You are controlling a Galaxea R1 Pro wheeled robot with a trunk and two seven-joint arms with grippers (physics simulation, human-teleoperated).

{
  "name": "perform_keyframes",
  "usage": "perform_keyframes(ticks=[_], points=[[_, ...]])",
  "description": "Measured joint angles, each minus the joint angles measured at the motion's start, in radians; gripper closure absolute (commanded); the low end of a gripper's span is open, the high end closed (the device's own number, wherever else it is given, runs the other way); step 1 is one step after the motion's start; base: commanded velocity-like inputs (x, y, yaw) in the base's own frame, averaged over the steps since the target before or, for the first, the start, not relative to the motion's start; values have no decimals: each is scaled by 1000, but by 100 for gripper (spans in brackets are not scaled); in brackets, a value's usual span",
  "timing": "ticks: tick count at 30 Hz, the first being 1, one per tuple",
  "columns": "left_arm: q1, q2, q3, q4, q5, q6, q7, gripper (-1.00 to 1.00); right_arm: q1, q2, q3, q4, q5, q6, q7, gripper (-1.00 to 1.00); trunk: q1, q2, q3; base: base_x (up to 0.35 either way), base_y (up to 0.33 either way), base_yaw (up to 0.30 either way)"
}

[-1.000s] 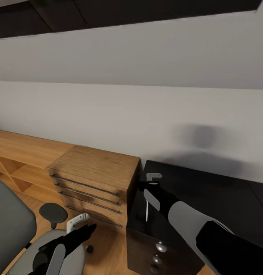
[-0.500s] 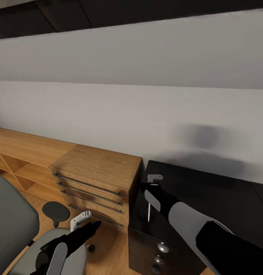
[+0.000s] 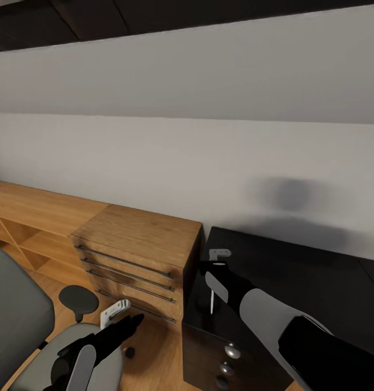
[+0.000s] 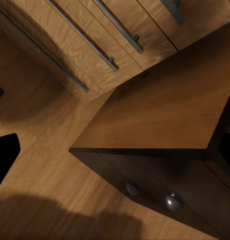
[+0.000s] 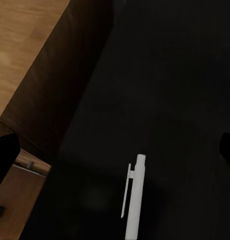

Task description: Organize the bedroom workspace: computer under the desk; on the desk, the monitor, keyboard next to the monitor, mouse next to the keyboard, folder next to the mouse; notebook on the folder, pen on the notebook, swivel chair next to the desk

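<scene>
One short slim white pen, lying on one glossy black desk top. One grey upholstered swivel chair with one round black armrest pad showing. One light-wood drawer cabinet with four long metal bar handles. One low light-wood open shelf unit. Three round silver knobs on the desk's dark drawer unit. Two robot arms, two grippers: left gripper, right gripper.

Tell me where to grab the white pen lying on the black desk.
Pinch the pen across its slim barrel near the middle, coming straight down from above: it lies flat on the desk, its clip along one side, so closing across the width probably suits best.
</scene>
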Motion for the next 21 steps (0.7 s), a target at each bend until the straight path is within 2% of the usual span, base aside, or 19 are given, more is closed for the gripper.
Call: perform_keyframes(ticks=[18,21], points=[[0,0,0,0,0,0,0,-100,1,0,-10,2,-4,47,-2,-100,69,-126,-56,0,0,0],[0,0,0,0,0,0,0,-100,1,0,-21,2,-15,59,-8,-100,69,-126,-57,0,0,0]])
